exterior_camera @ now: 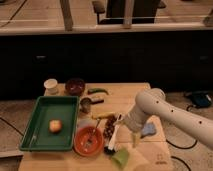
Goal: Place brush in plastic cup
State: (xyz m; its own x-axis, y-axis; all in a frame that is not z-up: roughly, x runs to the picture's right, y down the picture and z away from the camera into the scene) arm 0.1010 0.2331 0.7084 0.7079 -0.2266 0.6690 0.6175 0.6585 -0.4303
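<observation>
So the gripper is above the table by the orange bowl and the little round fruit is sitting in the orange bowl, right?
Not quite. The gripper is above the table by the orange bowl, but the camera view shows the round fruit lying in the green tray, not the bowl.

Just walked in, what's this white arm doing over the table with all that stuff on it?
The robot's white arm reaches down over a wooden table, with its gripper held above the middle. Just left of it lies the brush, pale handle and dark head, beside an orange bowl. The yellow-green plastic cup, where the brush should go, sits at the front edge. The brush is not in it yet. A green tray on the left holds a small round fruit.
</observation>
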